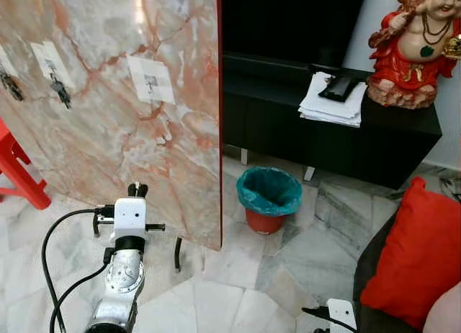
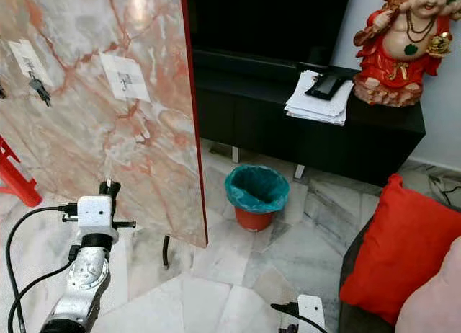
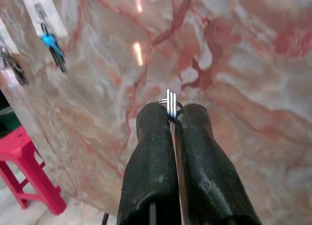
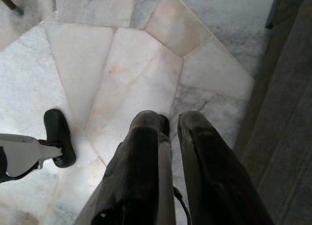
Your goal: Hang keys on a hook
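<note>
Marble board [image 1: 108, 117] fills the upper left; bin [image 1: 269, 198] sits centre, cabinet [image 1: 346, 142] behind it, statue [image 1: 415, 45] upper right.
</note>
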Available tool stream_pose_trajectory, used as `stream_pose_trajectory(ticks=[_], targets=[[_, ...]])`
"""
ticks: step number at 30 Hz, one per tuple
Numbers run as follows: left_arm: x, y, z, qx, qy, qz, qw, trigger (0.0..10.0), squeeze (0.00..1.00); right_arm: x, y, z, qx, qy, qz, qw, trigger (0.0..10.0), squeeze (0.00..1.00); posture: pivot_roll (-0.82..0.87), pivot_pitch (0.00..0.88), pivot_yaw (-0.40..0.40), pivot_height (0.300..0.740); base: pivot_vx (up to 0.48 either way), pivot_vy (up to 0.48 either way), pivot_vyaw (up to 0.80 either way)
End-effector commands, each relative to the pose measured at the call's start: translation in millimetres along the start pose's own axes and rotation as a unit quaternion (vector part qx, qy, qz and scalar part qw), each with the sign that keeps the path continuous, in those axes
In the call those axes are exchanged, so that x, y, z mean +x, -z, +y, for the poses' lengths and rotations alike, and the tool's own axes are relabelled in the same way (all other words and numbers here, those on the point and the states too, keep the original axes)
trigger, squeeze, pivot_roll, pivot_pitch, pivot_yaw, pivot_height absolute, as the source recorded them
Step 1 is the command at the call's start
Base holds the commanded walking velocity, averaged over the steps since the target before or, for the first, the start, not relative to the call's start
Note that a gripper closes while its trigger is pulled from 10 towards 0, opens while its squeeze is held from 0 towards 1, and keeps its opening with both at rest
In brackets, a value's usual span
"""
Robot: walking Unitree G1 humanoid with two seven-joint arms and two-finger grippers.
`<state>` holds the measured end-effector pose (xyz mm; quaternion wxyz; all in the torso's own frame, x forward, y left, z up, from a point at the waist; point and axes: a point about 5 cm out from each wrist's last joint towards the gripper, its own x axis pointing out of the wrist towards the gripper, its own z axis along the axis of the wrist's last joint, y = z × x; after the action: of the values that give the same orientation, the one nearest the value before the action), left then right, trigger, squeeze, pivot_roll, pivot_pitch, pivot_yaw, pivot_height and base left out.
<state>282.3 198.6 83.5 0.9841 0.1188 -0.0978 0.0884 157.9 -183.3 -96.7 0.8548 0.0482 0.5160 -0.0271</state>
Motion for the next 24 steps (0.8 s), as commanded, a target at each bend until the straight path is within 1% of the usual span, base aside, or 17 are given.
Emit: stream_pose_trajectory(ticks=[1,4,5,8,9,10,11,12,13,14,16,17,18,21,22,24], targets=[[-2.3,-4.5,2.3,0.001,-0.012,-0.009,1.0,10.0,0.0,0.3,-0.4,2.9,-0.006,0.0,-0.003,1.0,10.0,0.0,-0.06,0.044,-0.031,0.74,0.0,0.0,0.0],[-2.6,-7.7,3.7,-0.001,-0.019,-0.015,1.0,10.0,0.0,0.4,1.4,5.4,-0.008,-0.002,-0.003,1.0,10.0,0.0,-0.05,0.044,-0.037,0.74,0.0,0.0,0.0],[-1.2,-12.1,4.9,-0.018,-0.025,-0.019,0.999,10.0,0.0,0.5,3.1,8.1,-0.01,-0.004,-0.002,1.0,10.0,0.0,-0.05,0.043,-0.039,0.74,0.0,0.0,0.0],[2.5,-19.9,5.3,-0.042,-0.026,-0.03,0.998,10.0,0.0,0.4,6.0,11.6,-0.013,-0.007,-0.001,1.0,10.0,0.0,-0.05,0.043,-0.041,0.74,0.0,0.0,0.0],[5.2,-23.6,2.8,-0.068,-0.019,-0.031,0.997,10.0,0.0,-0.3,11.2,12.6,-0.022,-0.009,0.0,1.0,10.0,0.0,-0.05,0.041,-0.042,0.74,0.0,0.0,0.0],[5.2,-23.6,2.8,-0.068,-0.019,-0.031,0.997,10.0,0.0,-0.3,11.2,12.6,-0.022,-0.009,0.0,1.0,10.0,0.0,-0.05,0.041,-0.042,0.74,0.0,0.0,0.0],[5.9,-26.2,0.3,-0.087,-0.011,-0.033,0.996,10.0,0.0,-1.6,16.6,9.6,-0.035,-0.008,-0.002,0.999,10.0,0.0,-0.05,0.041,-0.042,0.74,0.0,0.0,0.8],[5.8,-27.1,-1.4,-0.1,-0.007,-0.032,0.994,10.0,0.0,-3.2,22.8,5.1,-0.038,-0.006,-0.001,0.999,10.0,0.0,-0.05,0.041,-0.041,0.74,0.0,0.0,0.8],[5.8,-27.6,-2.3,-0.105,-0.005,-0.031,0.994,10.0,0.0,-4.0,25.7,3.2,-0.035,-0.006,0.0,0.999,10.0,0.0,-0.05,0.041,-0.041,0.74,0.0,0.0,0.8],[5.7,-29.1,-3.5,-0.107,-0.001,-0.032,0.994,10.0,0.0,-5.0,29.1,1.0,-0.022,-0.004,-0.001,1.0,10.0,0.0,-0.05,0.038,-0.042,0.74,0.0,0.0,0.8],[5.9,-30.1,-4.2,-0.107,0.001,-0.034,0.994,10.0,0.0,-5.6,31.2,-0.7,-0.018,-0.004,0.0,1.0,10.0,0.0,-0.05,0.038,-0.042,0.74,0.0,0.0,0.8],[6.4,-32.0,-5.7,-0.113,0.006,-0.036,0.993,10.0,0.0,-7.8,37.0,-6.7,-0.007,-0.002,0.001,1.0,10.0,0.0,-0.05,0.038,-0.042,0.74,0.0,0.0,0.0],[7.1,-33.7,-6.6,-0.126,0.007,-0.035,0.991,10.0,0.0,-9.5,41.4,-10.9,-0.008,-0.001,0.002,1.0,10.0,0.0,-0.05,0.035,-0.042,0.74,0.0,0.0,0.0],[8.9,-35.2,-7.1,-0.152,0.01,-0.03,0.988,10.0,0.0,-10.8,44.6,-14.1,-0.009,0.0,0.004,1.0,10.0,0.0,-0.05,0.035,-0.042,0.74,0.0,0.0,0.0],[8.9,-35.2,-7.1,-0.152,0.01,-0.03,0.988,10.0,0.0,-10.8,44.6,-14.1,-0.009,0.0,0.004,1.0,10.0,0.0,-0.05,0.035,-0.042,0.74,0.0,0.0,0.0],[10.6,-37.2,-10.7,-0.143,0.032,-0.032,0.989,10.0,0.0,-11.2,44.0,-17.2,-0.008,0.0,0.003,1.0,10.0,0.0,-0.05,0.03,-0.039,0.74,0.0,0.0,0.0]])
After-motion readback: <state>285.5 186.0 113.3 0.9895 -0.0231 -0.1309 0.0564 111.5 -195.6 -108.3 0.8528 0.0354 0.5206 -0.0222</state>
